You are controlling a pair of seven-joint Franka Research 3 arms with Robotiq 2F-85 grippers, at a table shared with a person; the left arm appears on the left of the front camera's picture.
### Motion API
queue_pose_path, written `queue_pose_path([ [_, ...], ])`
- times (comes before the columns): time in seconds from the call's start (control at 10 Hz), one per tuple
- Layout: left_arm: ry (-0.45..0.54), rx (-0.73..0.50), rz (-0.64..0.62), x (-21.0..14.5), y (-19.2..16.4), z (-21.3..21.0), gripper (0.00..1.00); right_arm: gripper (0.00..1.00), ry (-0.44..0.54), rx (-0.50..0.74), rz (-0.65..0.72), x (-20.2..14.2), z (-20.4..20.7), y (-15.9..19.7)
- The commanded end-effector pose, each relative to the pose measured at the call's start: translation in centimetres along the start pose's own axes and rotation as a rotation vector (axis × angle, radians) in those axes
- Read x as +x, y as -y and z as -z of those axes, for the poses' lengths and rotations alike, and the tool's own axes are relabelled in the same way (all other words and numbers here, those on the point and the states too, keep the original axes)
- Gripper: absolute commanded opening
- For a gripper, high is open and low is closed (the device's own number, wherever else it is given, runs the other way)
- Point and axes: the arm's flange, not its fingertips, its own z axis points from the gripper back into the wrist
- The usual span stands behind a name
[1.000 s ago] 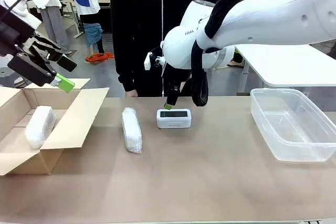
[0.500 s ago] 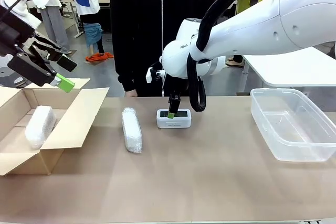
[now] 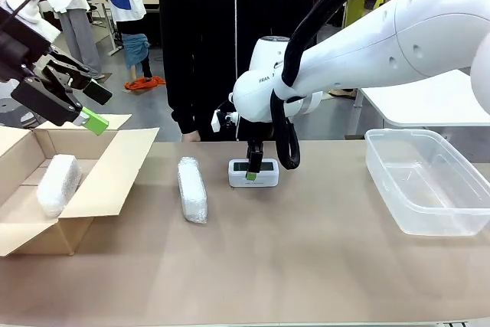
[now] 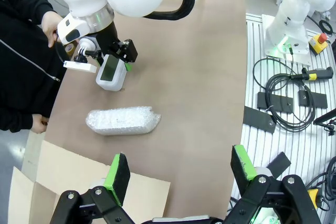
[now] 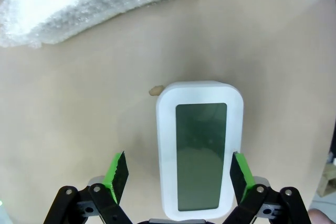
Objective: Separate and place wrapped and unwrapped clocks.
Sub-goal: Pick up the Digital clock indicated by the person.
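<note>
The robot's right arm reaches across the middle of the tabletop (image 3: 306, 266), its end effector (image 3: 253, 168) lowered over the bare white digital clock (image 3: 268, 174), which lies flat with its grey display facing up near the far edge, in front of a person in black (image 3: 207, 44). Seen from the right wrist, the end effector (image 5: 178, 174) is spread wide and grips nothing. Its green pads (image 5: 118, 174) stand on either side of the clock (image 5: 200, 145). One pad is clearly apart from the casing and the other sits close by its edge, but whether that one touches cannot be told.

Just beside the clock, toward the robot's left, one bubble-wrapped clock (image 3: 192, 189) lies on the tabletop by itself. A second wrapped bundle (image 3: 59, 184) rests inside the open cardboard box (image 3: 122, 162) at the left end.

The left end effector (image 3: 88, 105) hangs in the air above that box – jaws parted, empty. Its own wrist camera looks down between the spread fingers (image 4: 118, 171) at the loose bundle (image 4: 123, 121) and, farther off, at the clock (image 4: 111, 71) under the other arm.

A clear plastic bin (image 3: 406, 132) stands at the right end of the tabletop, well apart from the clock.
</note>
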Motion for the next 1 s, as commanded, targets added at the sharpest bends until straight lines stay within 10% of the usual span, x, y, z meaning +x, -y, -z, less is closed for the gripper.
queue_pose_path([
  [0.0, 0.009, -0.009, 0.001, 0.0, -0.1, 0.0, 1.00, 1.00, -0.042, -0.054, 0.026, 0.3, 0.3, 0.5],
  [0.9, 0.009, -0.009, 0.001, 0.0, -0.1, 0.0, 1.00, 1.00, -0.026, -0.017, 0.035, 0.1, 2.0, 1.9],
])
